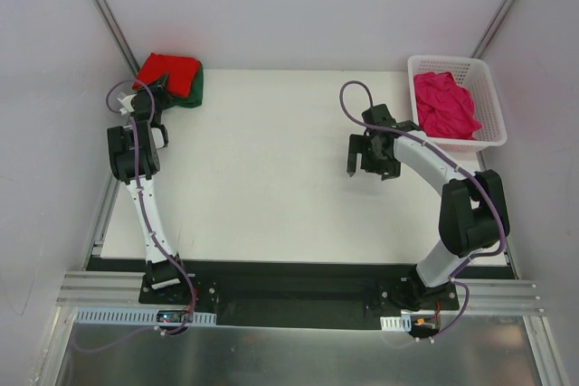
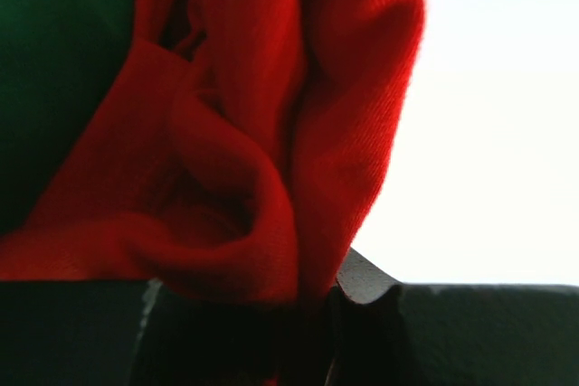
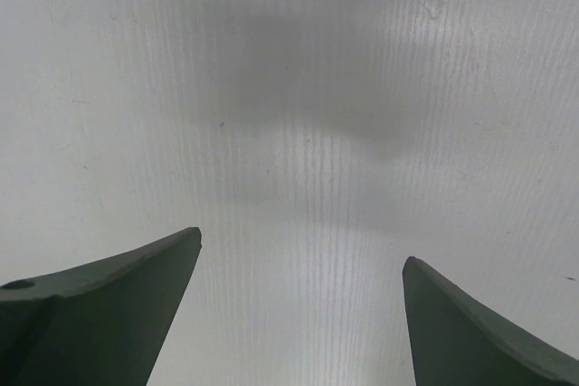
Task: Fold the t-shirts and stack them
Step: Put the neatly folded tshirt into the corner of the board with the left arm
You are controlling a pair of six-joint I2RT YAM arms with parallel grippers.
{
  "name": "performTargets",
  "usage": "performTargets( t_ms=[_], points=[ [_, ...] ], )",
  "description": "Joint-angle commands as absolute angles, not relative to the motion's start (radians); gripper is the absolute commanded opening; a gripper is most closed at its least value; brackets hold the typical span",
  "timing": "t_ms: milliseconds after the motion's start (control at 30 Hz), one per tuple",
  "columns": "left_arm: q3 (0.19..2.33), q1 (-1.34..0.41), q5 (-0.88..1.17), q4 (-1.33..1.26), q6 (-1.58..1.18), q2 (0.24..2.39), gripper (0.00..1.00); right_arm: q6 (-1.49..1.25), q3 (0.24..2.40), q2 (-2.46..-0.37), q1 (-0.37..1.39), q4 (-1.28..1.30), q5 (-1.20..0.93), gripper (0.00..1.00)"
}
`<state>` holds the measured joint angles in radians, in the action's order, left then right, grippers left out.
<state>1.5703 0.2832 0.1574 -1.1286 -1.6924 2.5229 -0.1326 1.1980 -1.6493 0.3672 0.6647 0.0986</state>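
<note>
- Table [image 1: 271, 187]: a flat, matt white rectangular top. All positions below are given relative to it.
- Red t-shirt [image 1: 167, 70]: soft knitted cloth, folded into a rough rectangle at the table's far left corner. It lies on top of the dark green t-shirt [image 1: 192, 88], whose edge shows along the right side.
- Left gripper [image 1: 156, 90]: at the same corner. In the wrist view we see a rounded, ribbed fold of the red t-shirt running down between its dark fingers, so it appears pinched on that cloth, though the contact itself is hidden.
- Right gripper [image 1: 366, 167]: over the table's right half, its tapered dark fingers spread wide above bare surface.
- Pink t-shirt [image 1: 445, 104]: a crumpled heap inside the white lattice basket [image 1: 448, 59] at the table's far right corner.
</note>
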Motion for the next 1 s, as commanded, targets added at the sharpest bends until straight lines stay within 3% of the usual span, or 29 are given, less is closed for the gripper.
performTargets(
  t_ms=[0,467,967],
  points=[
    [1.594,0.284,0.172,-1.264,-1.723,2.465,0.0,-0.153,1.198,-1.618,0.37,0.66,0.089,0.96],
    [1.652,0.233,0.152,-1.283,-1.731,2.476,0.0,-0.149,1.198,-1.608,0.373,0.666,0.101,0.96],
    [1.517,0.244,0.149,-1.206,-1.565,2.413,0.0,-0.149,1.192,-1.592,0.37,0.666,0.101,0.96]
  ],
)
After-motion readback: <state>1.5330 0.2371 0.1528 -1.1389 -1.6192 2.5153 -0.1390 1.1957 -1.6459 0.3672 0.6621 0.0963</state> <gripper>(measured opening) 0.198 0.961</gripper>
